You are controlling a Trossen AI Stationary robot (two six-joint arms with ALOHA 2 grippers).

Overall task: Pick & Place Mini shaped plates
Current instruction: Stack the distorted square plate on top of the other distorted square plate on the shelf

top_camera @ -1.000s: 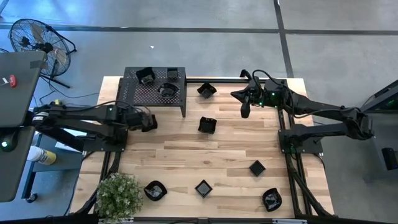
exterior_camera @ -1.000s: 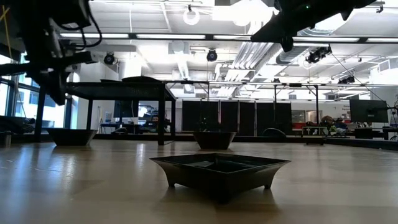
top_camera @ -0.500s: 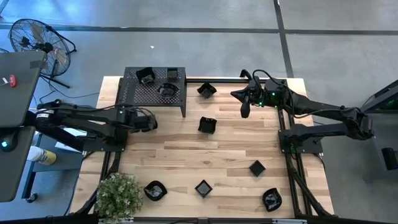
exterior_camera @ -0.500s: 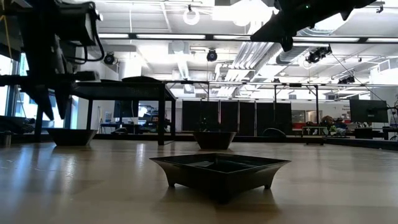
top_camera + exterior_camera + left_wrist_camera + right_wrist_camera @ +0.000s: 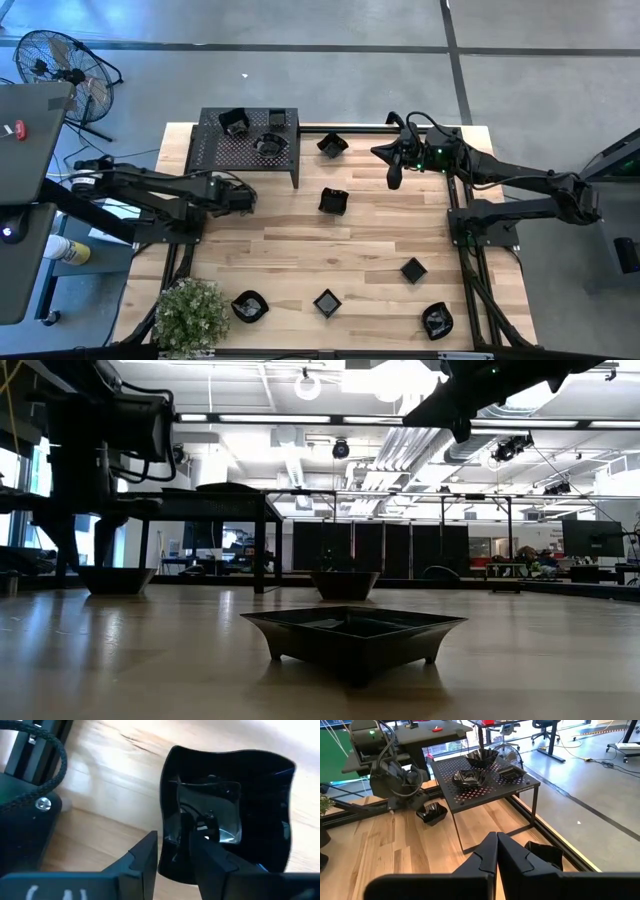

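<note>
A glossy black square mini plate (image 5: 230,805) sits on the table's left part, in front of the shelf. My left gripper (image 5: 172,845) is open, points steeply down at this plate (image 5: 115,578) and stands low over its edge. One finger (image 5: 215,865) is over the hollow and the other (image 5: 142,865) is outside the wall. My right gripper (image 5: 393,178) is shut and empty, held high over the table's far right. Other mini plates lie on the table (image 5: 333,201) (image 5: 332,144) and on the black perforated shelf (image 5: 215,150). My left gripper straddles one side wall (image 5: 167,865) of the square plate from above, slanting down, with one finger inside the hollow and one outside. I cannot tell whether either finger touches the wall. The plate rests flat on the table.
Three plates (image 5: 270,143) stand on the shelf at the far left. Several more plates lie along the near edge (image 5: 327,301) (image 5: 249,305) (image 5: 436,320) (image 5: 413,269). A potted plant (image 5: 190,315) stands at the near left corner. Bare wood lies at the table's middle.
My left gripper has gone down toward the square plate and a little toward the table's right. It has tipped more steeply downward and has opened, so its fingers now stand either side of the plate's wall. The plate has stayed in place.
</note>
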